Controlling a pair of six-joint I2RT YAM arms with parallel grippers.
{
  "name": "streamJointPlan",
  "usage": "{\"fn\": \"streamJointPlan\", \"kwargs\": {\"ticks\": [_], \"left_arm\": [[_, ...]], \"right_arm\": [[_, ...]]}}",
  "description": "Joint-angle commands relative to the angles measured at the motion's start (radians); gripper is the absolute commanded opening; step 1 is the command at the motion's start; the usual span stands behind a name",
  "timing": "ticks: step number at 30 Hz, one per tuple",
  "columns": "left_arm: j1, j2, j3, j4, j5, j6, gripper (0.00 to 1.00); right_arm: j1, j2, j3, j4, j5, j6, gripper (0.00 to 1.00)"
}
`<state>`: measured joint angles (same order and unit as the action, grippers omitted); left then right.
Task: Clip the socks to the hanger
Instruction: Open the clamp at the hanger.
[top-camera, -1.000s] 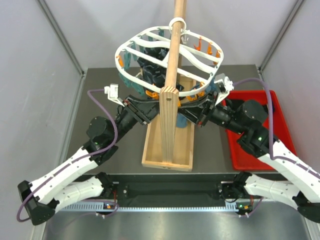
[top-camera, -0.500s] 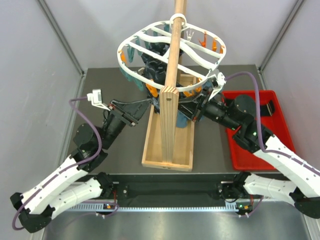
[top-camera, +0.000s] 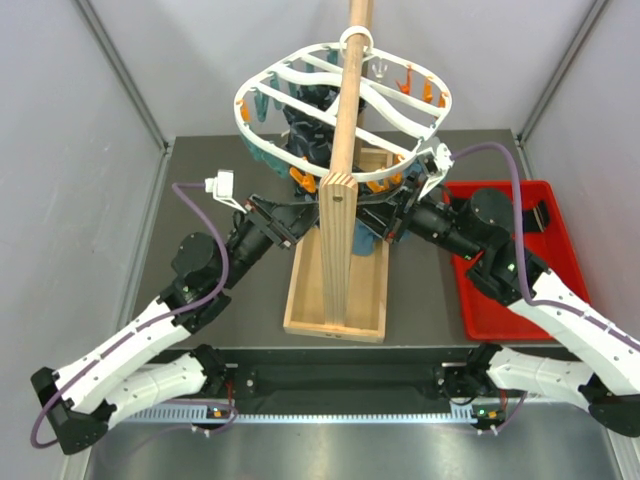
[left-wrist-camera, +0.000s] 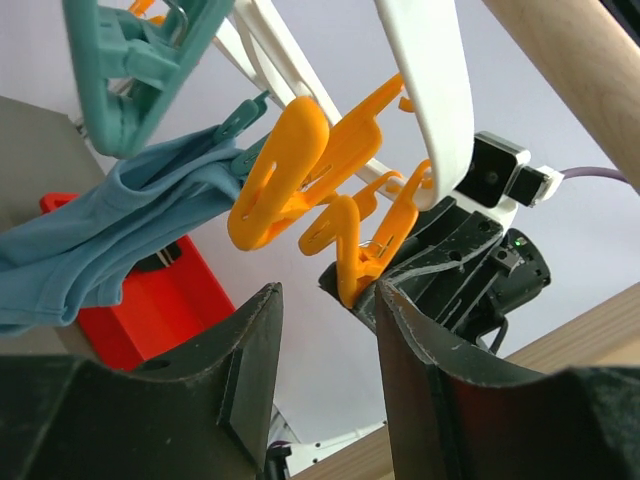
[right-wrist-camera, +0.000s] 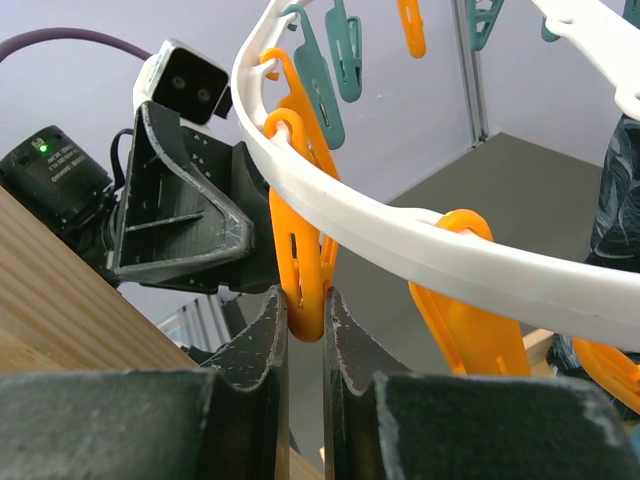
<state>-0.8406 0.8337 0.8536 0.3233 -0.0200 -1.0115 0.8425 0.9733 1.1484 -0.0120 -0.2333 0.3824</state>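
Note:
The white oval hanger (top-camera: 241, 108) hangs high on the wooden pole, with orange and teal clothespins around its rim. My right gripper (top-camera: 392, 212) is under the hanger's near rim (right-wrist-camera: 400, 240). It is shut (right-wrist-camera: 305, 305) on the lower end of an orange clothespin (right-wrist-camera: 300, 265). My left gripper (top-camera: 298, 211) faces it from the left and is open and empty (left-wrist-camera: 325, 300), just below a cluster of orange clothespins (left-wrist-camera: 290, 170). No black sock shows clearly. A small dark thing (top-camera: 540, 215) lies in the red tray, too small to tell what it is.
The wooden pole (top-camera: 340, 130) stands in a wooden tray-like base (top-camera: 300, 290) between the arms. A blue-teal cloth (left-wrist-camera: 110, 240) and a dark navy patterned bunch (top-camera: 310, 130) hang from the hanger's far side. The red tray (top-camera: 560, 240) sits at the right.
The hanger has shifted a little. My left arm swung out to the left, then came back in under the rim. My right gripper has stayed at the orange clothespin.

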Motion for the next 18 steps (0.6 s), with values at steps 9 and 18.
{"fn": "streamJointPlan", "kwargs": {"ticks": [9,18], "left_arm": [[-0.002,0.094,0.097,0.108,0.069,-0.064,0.54],[-0.003,0.123,0.148,0.089,0.07,0.008,0.69]], "right_arm": [[0.017,0.004,0.056,-0.019,0.009,-0.065,0.0],[0.017,-0.007,0.077,-0.06,0.055,-0.083,0.0]]}}
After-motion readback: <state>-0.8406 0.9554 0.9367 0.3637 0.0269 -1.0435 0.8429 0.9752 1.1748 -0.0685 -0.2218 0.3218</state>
